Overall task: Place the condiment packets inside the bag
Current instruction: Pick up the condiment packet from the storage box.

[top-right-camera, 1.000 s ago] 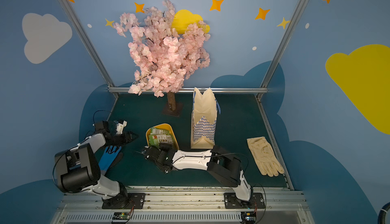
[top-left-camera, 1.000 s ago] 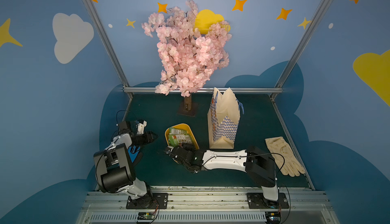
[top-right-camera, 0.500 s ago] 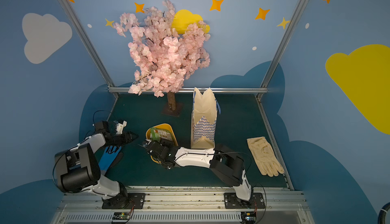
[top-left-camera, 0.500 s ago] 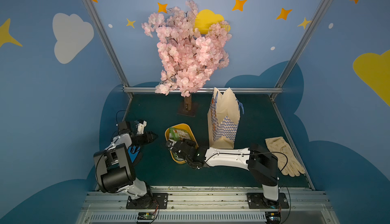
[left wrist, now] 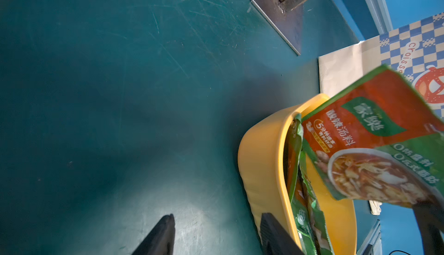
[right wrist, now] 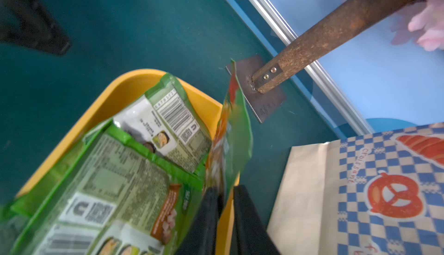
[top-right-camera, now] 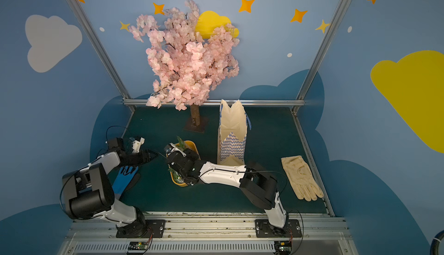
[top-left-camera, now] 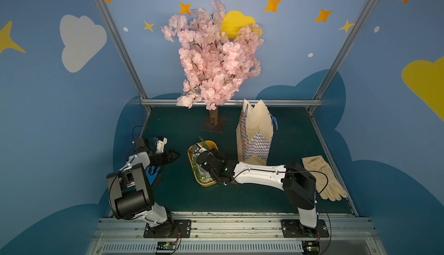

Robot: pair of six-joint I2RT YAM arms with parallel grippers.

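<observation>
right arm (top-left-camera: 259, 173) outstretched, right tool (right wrist: 224, 191) pinching packet (right wrist: 231, 143)

The black-and-white left arm (top-left-camera: 134, 189) stands at the near left, its elbow folded high and its forearm reaching toward the far side. Its wrist turns the black two-fingered left tool (top-left-camera: 172, 156) to point right, low over the dark green tabletop (top-left-camera: 264, 201). In the left wrist view that tool's jaws stand well apart.

The black-and-white right arm (top-left-camera: 259, 175) rises from the near right and stretches its white forearm leftward, low, to the middle. The right tool (right wrist: 225, 190) points toward the far side. Its fingers (right wrist: 206, 217) are pinched on one edge of a green-and-orange condiment packet (right wrist: 231, 140) that stands up from them.
</observation>
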